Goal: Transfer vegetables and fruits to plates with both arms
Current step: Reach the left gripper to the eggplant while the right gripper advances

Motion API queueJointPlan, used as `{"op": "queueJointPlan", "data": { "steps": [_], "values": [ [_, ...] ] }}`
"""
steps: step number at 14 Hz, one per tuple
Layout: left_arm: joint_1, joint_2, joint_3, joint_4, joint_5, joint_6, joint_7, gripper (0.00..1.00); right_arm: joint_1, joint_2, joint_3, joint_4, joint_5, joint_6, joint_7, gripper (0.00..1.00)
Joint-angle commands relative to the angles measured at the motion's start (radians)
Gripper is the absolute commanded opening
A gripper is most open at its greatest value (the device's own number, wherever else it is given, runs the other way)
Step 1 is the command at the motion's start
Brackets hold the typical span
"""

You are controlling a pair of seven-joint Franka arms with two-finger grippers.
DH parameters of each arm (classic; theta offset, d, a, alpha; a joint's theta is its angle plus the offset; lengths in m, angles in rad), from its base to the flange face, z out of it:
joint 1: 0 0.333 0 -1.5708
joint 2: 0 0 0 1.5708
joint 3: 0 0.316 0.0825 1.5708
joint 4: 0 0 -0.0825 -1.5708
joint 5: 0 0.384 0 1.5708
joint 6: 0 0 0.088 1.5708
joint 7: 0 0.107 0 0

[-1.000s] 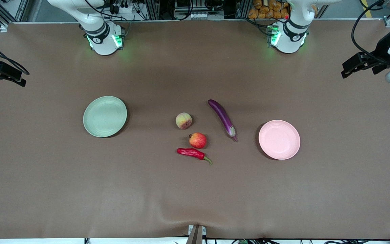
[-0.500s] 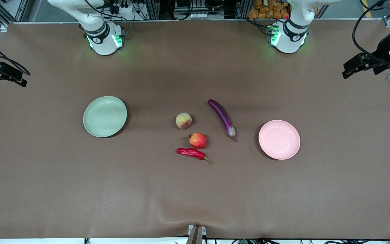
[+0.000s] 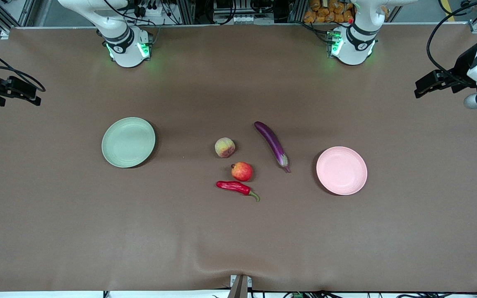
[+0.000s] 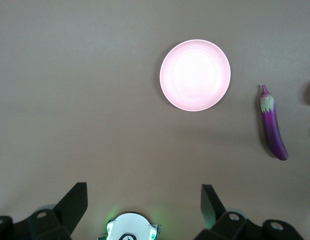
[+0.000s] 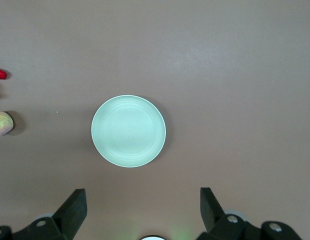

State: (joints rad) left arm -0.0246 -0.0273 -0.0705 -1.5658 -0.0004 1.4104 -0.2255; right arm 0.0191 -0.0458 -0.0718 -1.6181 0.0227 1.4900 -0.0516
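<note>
In the front view the peach (image 3: pixel 225 147), the pomegranate (image 3: pixel 242 171), the red chili (image 3: pixel 235 187) and the purple eggplant (image 3: pixel 272 143) lie together mid-table. The pale green plate (image 3: pixel 128 142) lies toward the right arm's end and the pale pink plate (image 3: pixel 341 170) toward the left arm's end; both hold nothing. My left gripper (image 3: pixel 424 85) hangs high over its end of the table, open and empty (image 4: pixel 143 200), looking down on the pink plate (image 4: pixel 195 75) and the eggplant (image 4: pixel 273 125). My right gripper (image 3: pixel 31 96) hangs high over its end, open and empty (image 5: pixel 142 202), above the green plate (image 5: pixel 128 131).
The right arm's base (image 3: pixel 127 47) and the left arm's base (image 3: pixel 352 45), with green lights, stand at the table's back edge. A brown cloth (image 3: pixel 238 248) covers the table, with a wrinkle near the front edge. The peach (image 5: pixel 2 123) shows at the right wrist view's edge.
Both grippers have shifted a little inward over the table's ends. The fruits, vegetables and plates have not moved.
</note>
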Motion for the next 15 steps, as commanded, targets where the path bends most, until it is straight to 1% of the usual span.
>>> {"op": "queueJointPlan", "data": {
  "steps": [1,3,5,7,9,10,11,13,14,15],
  "values": [
    [0.005,-0.005,-0.002,-0.005,0.016,-0.011,0.014,1.0,0.015,0.01,0.001,0.004,0.003,-0.008,0.003,1.0],
    [-0.004,-0.008,-0.003,-0.029,0.016,-0.007,-0.015,1.0,0.027,0.036,0.001,0.0,0.023,-0.01,0.003,1.0],
    [-0.006,-0.003,-0.049,-0.063,0.017,0.03,-0.09,1.0,0.03,0.047,0.001,-0.014,0.045,-0.01,0.003,1.0],
    [-0.005,-0.005,-0.103,-0.169,0.016,0.149,-0.141,1.0,0.036,0.049,0.001,-0.022,0.062,-0.01,0.003,1.0],
    [-0.008,-0.002,-0.15,-0.302,0.014,0.328,-0.205,1.0,0.045,0.06,0.001,-0.026,0.065,-0.008,0.003,1.0],
    [-0.008,0.007,-0.19,-0.366,0.014,0.426,-0.254,1.0,0.051,0.072,0.001,-0.026,0.066,-0.004,0.004,1.0],
    [-0.008,0.036,-0.225,-0.402,0.014,0.503,-0.327,1.0,0.061,0.084,0.001,-0.025,0.08,0.001,0.004,1.0],
    [-0.011,0.102,-0.302,-0.395,0.013,0.545,-0.511,1.0,0.076,0.113,0.001,-0.023,0.123,0.032,0.016,1.0],
    [-0.014,0.137,-0.334,-0.393,0.014,0.583,-0.593,1.0,0.09,0.135,0.001,-0.025,0.126,0.055,0.038,1.0],
    [-0.021,0.182,-0.351,-0.398,0.016,0.634,-0.642,1.0,0.114,0.158,0.001,-0.026,0.129,0.082,0.05,1.0]
  ]
}}
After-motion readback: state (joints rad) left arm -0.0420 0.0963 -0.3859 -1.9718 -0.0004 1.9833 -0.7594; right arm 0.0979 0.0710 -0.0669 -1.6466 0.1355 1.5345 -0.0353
